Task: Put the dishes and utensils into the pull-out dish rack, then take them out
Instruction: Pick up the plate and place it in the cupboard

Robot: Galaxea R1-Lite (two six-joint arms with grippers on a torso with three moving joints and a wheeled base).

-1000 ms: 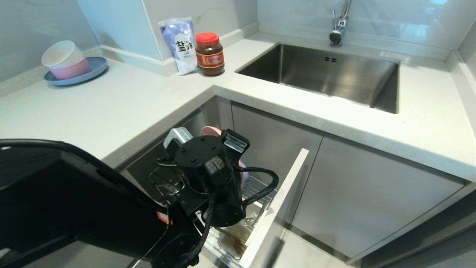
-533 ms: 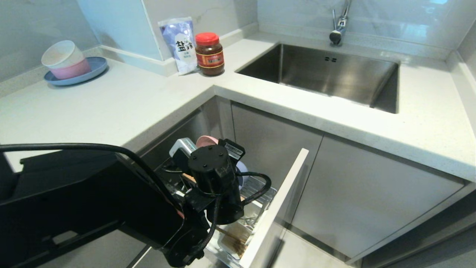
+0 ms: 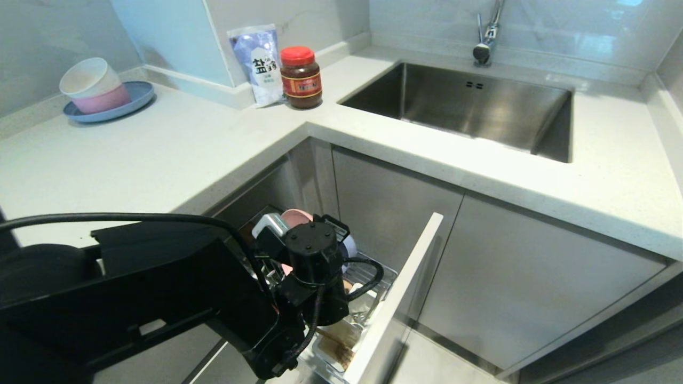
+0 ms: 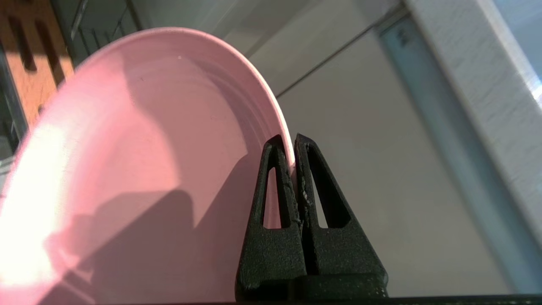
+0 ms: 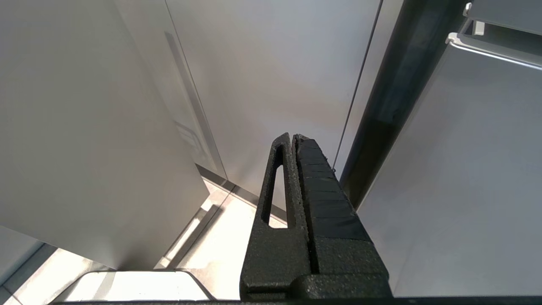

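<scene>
The large pink plate (image 4: 139,169) stands on edge, and my left gripper (image 4: 292,140) is shut on its rim. In the head view only the plate's top (image 3: 298,216) shows above my left wrist (image 3: 315,261), low inside the pull-out dish rack (image 3: 373,272). A pale blue-grey bowl (image 3: 349,246) peeks out just right of the wrist. The rack's white cutlery box (image 3: 320,349) holds wooden chopsticks (image 3: 336,346) and silver cutlery (image 3: 363,317). The slotted wooden bar (image 4: 29,63) lies behind the plate. My right gripper (image 5: 292,136) is shut and empty beside cabinet doors.
The rack's pale front panel (image 3: 405,282) stands out from the cabinets. On the counter are a blue plate with a pink and a white bowl (image 3: 96,88), a salt bag (image 3: 259,61) and a red-lidded jar (image 3: 301,77). The sink (image 3: 469,106) lies at the back right.
My left arm has sunk lower into the rack with the pink plate still gripped. The right arm has not moved.
</scene>
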